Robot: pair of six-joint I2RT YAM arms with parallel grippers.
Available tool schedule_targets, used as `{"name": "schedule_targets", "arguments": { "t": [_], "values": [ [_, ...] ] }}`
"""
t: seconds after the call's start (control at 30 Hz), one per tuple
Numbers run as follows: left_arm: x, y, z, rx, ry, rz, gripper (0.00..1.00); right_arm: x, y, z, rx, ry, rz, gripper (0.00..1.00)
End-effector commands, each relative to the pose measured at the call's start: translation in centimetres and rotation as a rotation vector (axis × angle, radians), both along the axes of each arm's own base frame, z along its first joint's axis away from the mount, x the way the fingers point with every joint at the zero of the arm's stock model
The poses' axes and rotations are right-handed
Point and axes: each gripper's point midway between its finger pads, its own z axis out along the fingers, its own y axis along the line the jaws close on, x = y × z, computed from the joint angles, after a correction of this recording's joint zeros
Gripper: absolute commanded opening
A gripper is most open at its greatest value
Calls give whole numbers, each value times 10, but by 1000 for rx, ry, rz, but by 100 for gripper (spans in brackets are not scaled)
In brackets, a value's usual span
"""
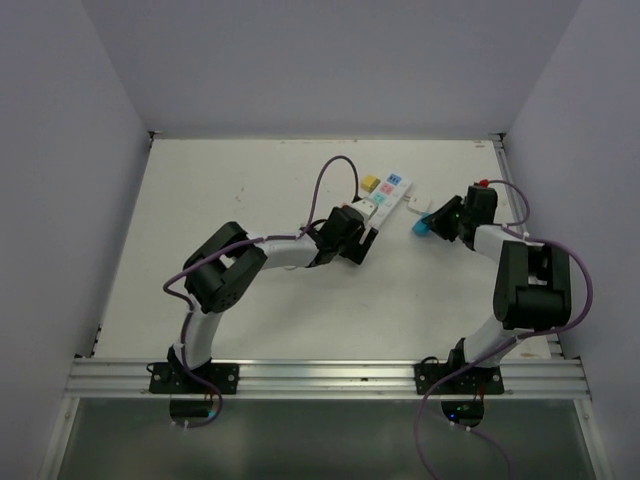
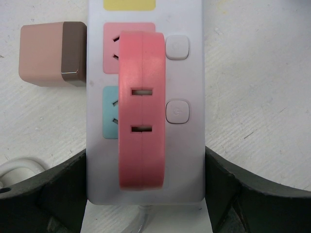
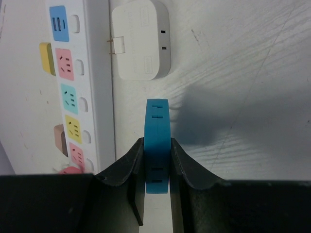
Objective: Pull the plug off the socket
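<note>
Nearest me, my left fingers are closed against the two long sides of the long, narrow white plastic power strip, clamping its near end to the matte white surface. Just beyond them a flat salmon-pink plastic plug sits on the strip, covering parts of a pink and a blue outlet face; I judge it is not yet pulled. The strip's long axis runs straight away from those fingers, near-left to far-right across the surface. To its right and apart from it, my right fingers are pinched shut on a flat blue plastic plug, held clear of the strip. The pink plug lies to their left, so that arm would pull, once rid of the blue one. A brownish-pink cube rests beside the strip's left edge. Farther off, a rounded white plastic adapter lies just beside its right edge. I can read no brand or writing, only slot marks on the outlet faces.
</note>
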Motion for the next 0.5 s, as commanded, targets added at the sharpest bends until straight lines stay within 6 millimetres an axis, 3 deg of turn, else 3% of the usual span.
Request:
{"name": "schedule_targets", "arguments": {
  "t": [0.0,0.4,0.47],
  "values": [
    [-108,119,-115,425,468,18,0,-20,-7,-14,-67,61,27,0],
    [-107,137,-112,438,459,62,0,-38,-6,-42,-40,172,36,0],
    [-105,138,-110,437,454,66,0,-36,-4,-42,-30,171,42,11]
  ]
}}
